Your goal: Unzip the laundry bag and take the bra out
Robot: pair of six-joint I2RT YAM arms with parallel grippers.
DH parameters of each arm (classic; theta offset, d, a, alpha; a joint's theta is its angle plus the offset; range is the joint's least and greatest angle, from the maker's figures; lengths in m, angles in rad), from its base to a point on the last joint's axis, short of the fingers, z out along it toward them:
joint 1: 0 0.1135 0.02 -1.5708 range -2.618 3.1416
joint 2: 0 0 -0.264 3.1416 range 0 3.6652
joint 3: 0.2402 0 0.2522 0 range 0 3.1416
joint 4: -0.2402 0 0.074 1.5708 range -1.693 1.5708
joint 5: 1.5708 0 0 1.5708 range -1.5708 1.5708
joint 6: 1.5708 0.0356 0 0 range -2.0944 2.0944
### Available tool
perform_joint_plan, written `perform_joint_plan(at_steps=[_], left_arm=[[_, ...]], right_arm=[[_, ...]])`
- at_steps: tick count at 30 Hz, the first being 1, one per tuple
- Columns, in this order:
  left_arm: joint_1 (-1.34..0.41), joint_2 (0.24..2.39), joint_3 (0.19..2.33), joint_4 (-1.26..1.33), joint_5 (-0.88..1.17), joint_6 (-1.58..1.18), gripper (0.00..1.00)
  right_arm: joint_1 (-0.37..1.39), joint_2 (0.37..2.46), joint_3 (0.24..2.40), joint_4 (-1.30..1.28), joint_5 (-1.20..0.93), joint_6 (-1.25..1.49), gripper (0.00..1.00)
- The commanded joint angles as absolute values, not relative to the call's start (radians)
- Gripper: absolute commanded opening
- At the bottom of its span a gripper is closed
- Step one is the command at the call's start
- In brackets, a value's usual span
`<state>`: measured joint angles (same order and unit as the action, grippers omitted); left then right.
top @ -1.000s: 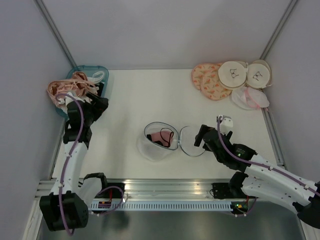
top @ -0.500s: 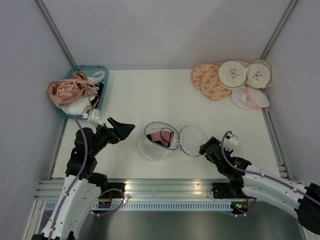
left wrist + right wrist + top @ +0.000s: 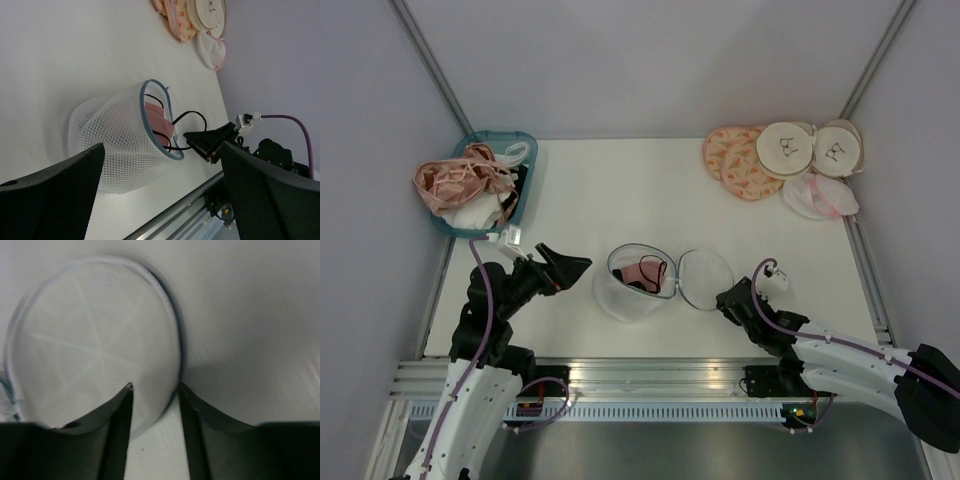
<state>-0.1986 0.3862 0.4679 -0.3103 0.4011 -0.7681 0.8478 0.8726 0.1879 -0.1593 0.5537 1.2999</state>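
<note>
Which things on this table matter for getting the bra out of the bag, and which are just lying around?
For the job: laundry bag, its open lid, pink bra inside.

Just lying about: blue tub of pink clothes, peach pouches, cream pouches, white mesh pouch.

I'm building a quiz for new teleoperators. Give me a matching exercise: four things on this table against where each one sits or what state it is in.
1 bra
2 mesh lid
3 teal basket
4 peach pouches

A far right corner
B inside the laundry bag
C swung open beside the bag
D far left, heaped with pink garments

Pairs: 1-B, 2-C, 3-D, 4-A
</note>
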Motion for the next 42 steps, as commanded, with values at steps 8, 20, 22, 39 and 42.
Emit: perform_joint_plan(at_steps=[8,20,22,39,42], left_arm=[[-0.202,0.458,0.621,-0.316,0.589,-0.640,1.00],[-0.612,0.922,0.977,-0.385,0.274,-0.450,0.99],[-0.741,1.050,1.008,-0.393,0.189,-0.434,0.99],[-0.959,1.558,1.140,-0.379,-0.176,-0.462,0.96],[-0.963,1.588,1.131,-0.380,-0.221,-0.480,0.91]], right_arm=[[0.845,0.804,0.290,-0.301,0.561,1.207,0.88],[0.847,0.744,0.413,-0.497,0.615,1.092,0.98],[0.847,0.735,0.442,-0.518,0.632,1.077,0.98],[0.848,0.540,0.509,-0.673,0.703,1.011,0.98],[0.848,0.519,0.506,-0.684,0.706,1.011,0.98]])
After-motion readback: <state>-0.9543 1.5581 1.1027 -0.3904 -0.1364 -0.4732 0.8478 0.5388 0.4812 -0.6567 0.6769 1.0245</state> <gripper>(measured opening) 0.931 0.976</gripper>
